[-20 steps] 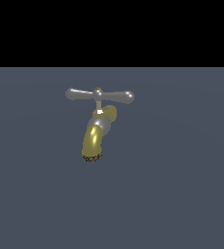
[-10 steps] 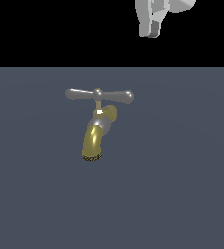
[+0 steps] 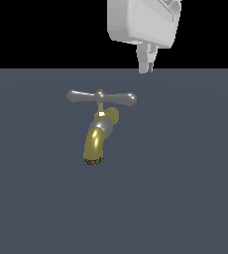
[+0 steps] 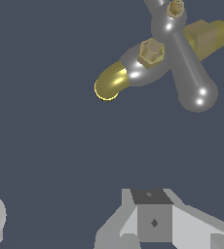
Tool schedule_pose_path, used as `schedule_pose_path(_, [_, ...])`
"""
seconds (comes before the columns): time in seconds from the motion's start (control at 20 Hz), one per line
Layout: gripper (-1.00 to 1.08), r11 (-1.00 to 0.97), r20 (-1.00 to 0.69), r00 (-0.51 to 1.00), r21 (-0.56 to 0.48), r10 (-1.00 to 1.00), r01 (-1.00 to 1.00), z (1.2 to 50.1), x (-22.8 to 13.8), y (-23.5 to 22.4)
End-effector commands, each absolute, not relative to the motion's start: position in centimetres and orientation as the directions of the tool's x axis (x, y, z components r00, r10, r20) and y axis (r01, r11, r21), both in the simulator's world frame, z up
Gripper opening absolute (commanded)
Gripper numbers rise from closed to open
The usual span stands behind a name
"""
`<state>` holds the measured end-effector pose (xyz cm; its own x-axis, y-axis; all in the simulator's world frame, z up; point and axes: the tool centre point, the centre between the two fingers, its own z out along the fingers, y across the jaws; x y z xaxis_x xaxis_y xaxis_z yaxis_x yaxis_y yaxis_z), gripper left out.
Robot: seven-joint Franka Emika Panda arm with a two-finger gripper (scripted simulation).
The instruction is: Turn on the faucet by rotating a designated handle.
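Brass-gold spout on the faucet (image 3: 98, 134) curves down toward the viewer in the exterior view, ending in a dark speckled mouth; a silver-grey collar sits where the spout meets the short stem. Faucet stands on a flat slate-blue counter (image 3: 185, 188), a little toward the exterior view's left of centre. Handle (image 3: 102, 97), a shiny grey crossbar with rounded bulb ends, lies level across the top of the stem, small brass cap at its centre. Gripper (image 3: 145, 63) hangs above and toward the exterior view's right of the handle, well apart from it, touching nothing. Its pale grey body fills the upper edge of the frame; the fingers (image 3: 142, 59) point straight down and appear drawn close together, with only a thin dark line between them and nothing in them. Wrist view looks down on the faucet (image 4: 133, 68): handle (image 4: 184, 63) crossing over the collar, one bulb end glinting, gold spout bending away beneath. Gripper's own housing shows at the frame edge, fingertips not clear there.
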<state>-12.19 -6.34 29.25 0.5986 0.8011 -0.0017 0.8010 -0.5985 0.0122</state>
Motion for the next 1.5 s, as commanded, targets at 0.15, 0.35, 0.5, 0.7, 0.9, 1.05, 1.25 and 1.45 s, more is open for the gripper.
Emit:
schedule_pose_path(0.15, [-1.0, -0.495, -0.003, 0.495, 0.011, 0.869, 0.869, 26.5, -10.1, -6.2])
schedule_pose_path(0.35, [-1.0, -0.419, -0.004, 0.419, 0.009, 0.908, 0.908, 24.6, -8.6, -5.9])
schedule_pose_path(0.5, [-1.0, -0.364, -0.004, 0.364, 0.007, 0.931, 0.931, 23.3, -7.6, -5.6])
schedule_pose_path(0.7, [-1.0, -0.302, -0.003, 0.302, 0.004, 0.953, 0.953, 21.8, -6.6, -5.2])
schedule_pose_path(0.9, [-1.0, -0.255, -0.002, 0.255, 0.002, 0.967, 0.967, 20.8, -5.8, -4.8])
schedule_pose_path(1.05, [-1.0, -0.229, -0.001, 0.229, 0.001, 0.973, 0.973, 20.2, -5.4, -4.6])
schedule_pose_path(1.25, [-1.0, -0.209, 0.0, 0.209, 0.0, 0.978, 0.978, 19.8, -5.0, -4.4])
schedule_pose_path(1.45, [-1.0, -0.204, 0.0, 0.204, 0.0, 0.979, 0.979, 19.7, -5.0, -4.3])
